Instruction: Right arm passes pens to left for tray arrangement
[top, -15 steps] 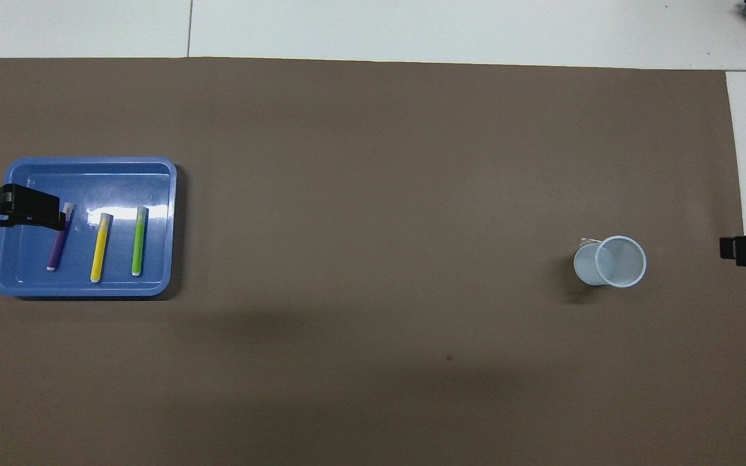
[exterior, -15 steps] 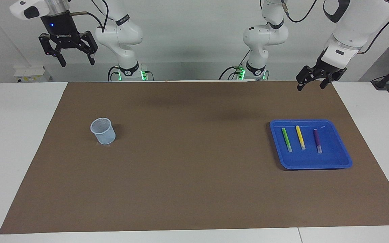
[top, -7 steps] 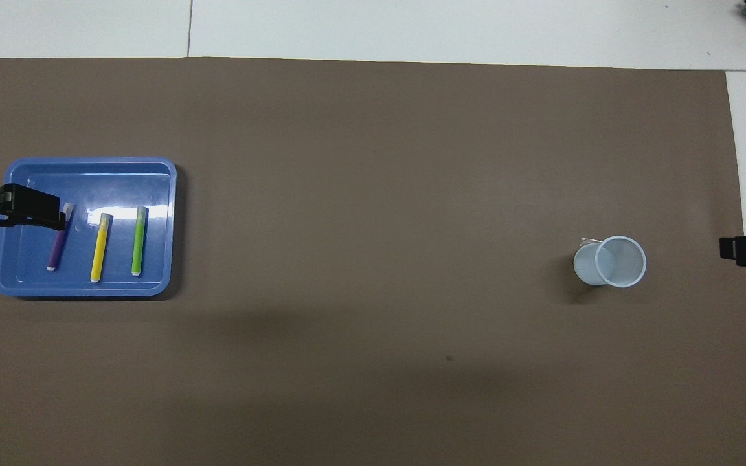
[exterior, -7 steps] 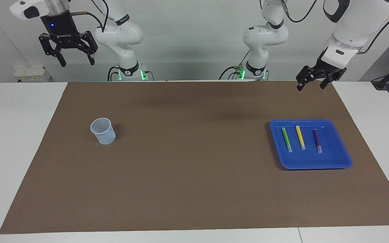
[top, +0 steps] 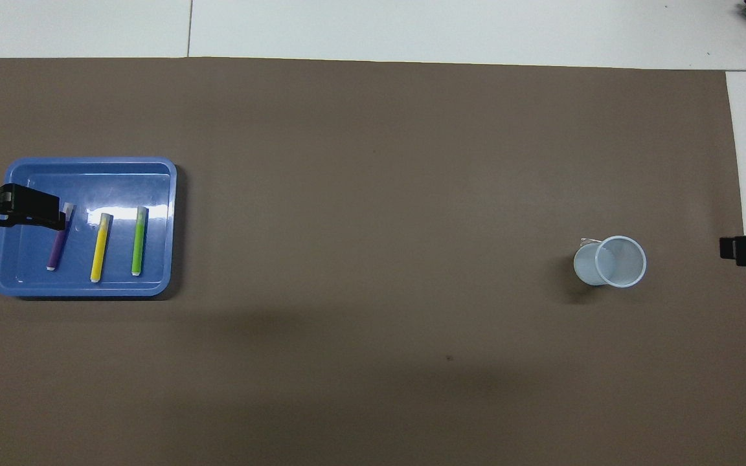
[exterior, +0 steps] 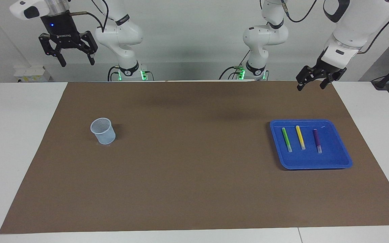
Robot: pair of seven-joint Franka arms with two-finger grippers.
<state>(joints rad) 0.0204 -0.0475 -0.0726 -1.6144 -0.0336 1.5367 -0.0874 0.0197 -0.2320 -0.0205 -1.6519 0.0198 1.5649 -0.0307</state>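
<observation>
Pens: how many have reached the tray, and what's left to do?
Done: green pen, yellow pen and purple pen lie side by side in the tray. In hand: nothing; left gripper and right gripper hang open and raised. Left: no pens appear outside the tray.

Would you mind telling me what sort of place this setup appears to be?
Probably a robotics lab bench: two white arms stand at a white table covered by a brown mat, with only test props laid out, a blue tray of marker pens and a small mesh cup.

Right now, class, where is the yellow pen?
The yellow pen lies in the tray, between the green pen and purple pen.
</observation>
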